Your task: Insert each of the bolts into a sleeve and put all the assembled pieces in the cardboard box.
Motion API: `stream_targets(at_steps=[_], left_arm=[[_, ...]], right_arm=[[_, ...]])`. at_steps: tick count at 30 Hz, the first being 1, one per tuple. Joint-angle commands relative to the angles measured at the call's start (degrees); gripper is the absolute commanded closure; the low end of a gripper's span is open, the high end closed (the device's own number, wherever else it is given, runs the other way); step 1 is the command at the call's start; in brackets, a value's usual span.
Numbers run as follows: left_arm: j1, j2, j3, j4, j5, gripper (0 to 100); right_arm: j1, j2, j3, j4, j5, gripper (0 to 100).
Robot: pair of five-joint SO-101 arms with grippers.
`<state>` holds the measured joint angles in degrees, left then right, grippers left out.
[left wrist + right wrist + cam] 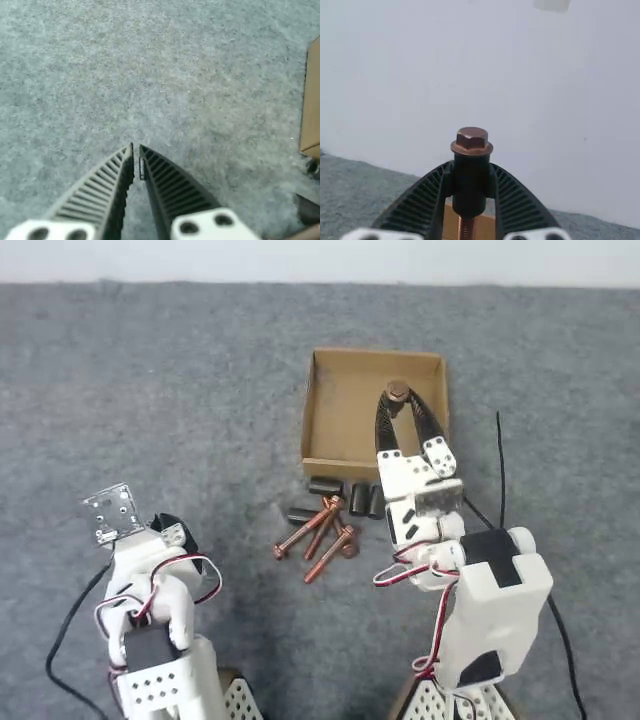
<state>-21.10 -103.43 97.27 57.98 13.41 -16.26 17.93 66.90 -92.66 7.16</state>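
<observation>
**Right claw poised over the box with a sleeved bolt**

From the high view, the right claw (pixel 400 400) is out over the cardboard box (pixel 310 410), arm stretched forward from its base at the near right, and it's clamped on a bolt (pixel 398 392) whose copper head shows between the fingertips. By my reading that's a finished piece lined up for the drop, held above the box's open floor, toward its right half. Just in front of the box's near wall lie the loose bolts (pixel 318 530) in a crossed heap, with loose sleeves (pixel 325 485) beside them, touching or nearly so. So there's plenty left to assemble. The left arm (pixel 150 570) sits folded back at the near left, well apart from the parts, leaving them room.

Over to the left wrist view: the left claw (pixel 136 150) is clenched with nothing between its fingers, pointing down at the grey counter (pixel 150 60). A corner of the box peeks in at the edge.

Now the right wrist view, and here's the detail: the black sleeve (pixel 470 185) is pinched between the ribbed fingers, the bolt head seated on its upper end, thread poking out below. It stands upright, a grip on the sleeve that keeps the pair together, with cardboard directly underneath. Behind it, a pale wall (pixel 545 75).
</observation>
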Motion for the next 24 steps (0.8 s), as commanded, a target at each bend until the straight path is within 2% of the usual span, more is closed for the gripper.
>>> stream_targets(at_steps=[1,12,20,24], left_arm=[[-0.09,-0.7,-0.75,0.18,-0.88,99],[-0.09,-0.62,-0.75,0.18,-0.88,99],[-0.09,-0.62,-0.75,0.18,-0.88,99],[-0.09,-0.62,-0.75,0.18,-0.88,99]], right_arm=[[0.04,-9.54,-5.36,11.91,1.14,99.2],[3.65,-31.87,-18.11,63.25,1.05,99.2],[6.11,-32.75,-35.78,99.21,1.05,99.2],[5.85,-30.99,-43.43,112.4,0.97,99.2]])
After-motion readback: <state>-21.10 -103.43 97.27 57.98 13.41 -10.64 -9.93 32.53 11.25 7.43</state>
